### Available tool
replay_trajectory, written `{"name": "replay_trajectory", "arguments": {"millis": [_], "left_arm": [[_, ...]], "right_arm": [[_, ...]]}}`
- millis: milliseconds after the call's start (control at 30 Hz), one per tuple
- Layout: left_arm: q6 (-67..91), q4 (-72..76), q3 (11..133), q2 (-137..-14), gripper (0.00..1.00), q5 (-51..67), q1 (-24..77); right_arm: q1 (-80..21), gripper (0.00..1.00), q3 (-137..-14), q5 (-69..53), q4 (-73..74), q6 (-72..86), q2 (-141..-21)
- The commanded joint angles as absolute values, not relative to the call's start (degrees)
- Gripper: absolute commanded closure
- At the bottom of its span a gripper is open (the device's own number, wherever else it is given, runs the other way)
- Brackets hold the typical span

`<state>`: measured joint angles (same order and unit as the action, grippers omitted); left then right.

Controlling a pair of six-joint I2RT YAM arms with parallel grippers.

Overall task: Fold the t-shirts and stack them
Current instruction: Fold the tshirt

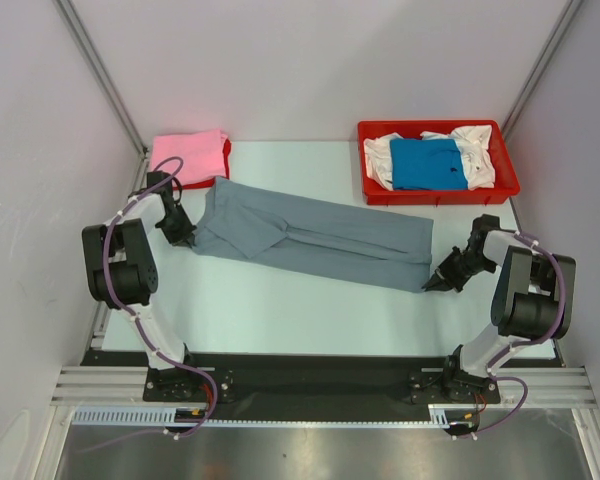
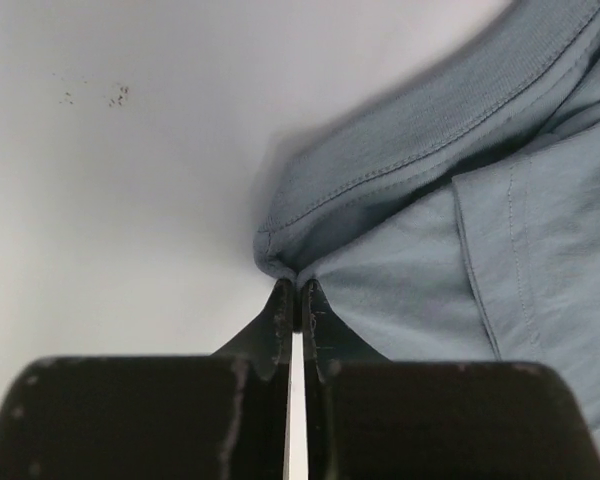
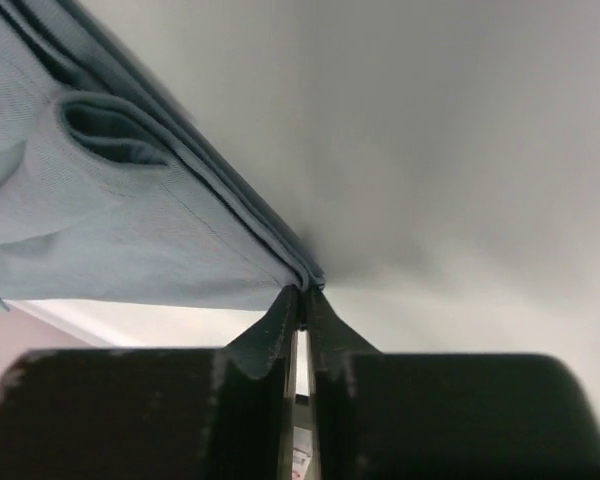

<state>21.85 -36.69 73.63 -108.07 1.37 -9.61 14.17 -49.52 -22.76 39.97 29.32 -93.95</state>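
**Left gripper** [image 2: 298, 300]: fingers together, pinching a folded corner of the slate-grey soft cloth t-shirt [image 1: 320, 240] at its stitched hem.

**Right gripper** [image 3: 302, 300]: fingers together, clamped on the layered hem corner at the shirt's opposite end.

**Position:** the grey shirt spans the gap between the 2 grippers as a long band folded lengthwise, lying slantwise on the pale smooth tabletop [image 1: 280, 310]. I cannot tell whether the pinched corners are clear of the surface.

**Handling, as judged:**
- The shirt is light and limp, with no stiffness, so it will sag between 2 holds.
- The plies may slide apart if only the top layer is caught.
- Hems and corners are the soundest holds.
- Both ends should travel together to keep the fold.

**Surface:** matte and likely to give cloth little grip. A few dark specks lie ahead and left of the left gripper.

**Room:**
- Just beyond the left gripper sits a folded pink cloth t-shirt [image 1: 188, 155], near the grey shirt but apart from it.
- Beyond the right gripper stands a red plastic tray [image 1: 440, 198]. It holds a bright blue cloth t-shirt [image 1: 425, 163] lying over a white cloth t-shirt [image 1: 475, 140].
- Plain white walls [image 1: 300, 60] enclose 3 sides.
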Motion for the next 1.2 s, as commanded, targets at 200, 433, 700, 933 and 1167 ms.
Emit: {"name": "replay_trajectory", "arguments": {"millis": [200, 433, 700, 933, 1167], "left_arm": [[20.48, -34.72, 71.46, -107.23, 1.00, 1.41, -11.16], [21.27, -33.05, 67.85, -105.73, 1.00, 0.79, -13.97], [21.53, -32.09, 65.31, -103.54, 1.00, 0.18, -14.85], [21.27, -32.34, 65.04, -103.01, 0.99, 2.01, -16.26], [21.45, -32.87, 63.63, -96.60, 0.63, 3.59, -16.26]], "right_arm": [[14.41, 1.00, -46.50, -20.83, 40.96, 29.27, -90.36], [14.50, 1.00, -39.30, -19.16, 39.90, 30.85, -86.23], [14.50, 1.00, -36.83, -21.53, 40.08, 29.97, -83.41], [14.50, 0.90, -36.30, -23.20, 40.43, 30.15, -82.35], [13.19, 0.64, -45.69, -20.21, 47.02, 26.28, -78.84]]}}
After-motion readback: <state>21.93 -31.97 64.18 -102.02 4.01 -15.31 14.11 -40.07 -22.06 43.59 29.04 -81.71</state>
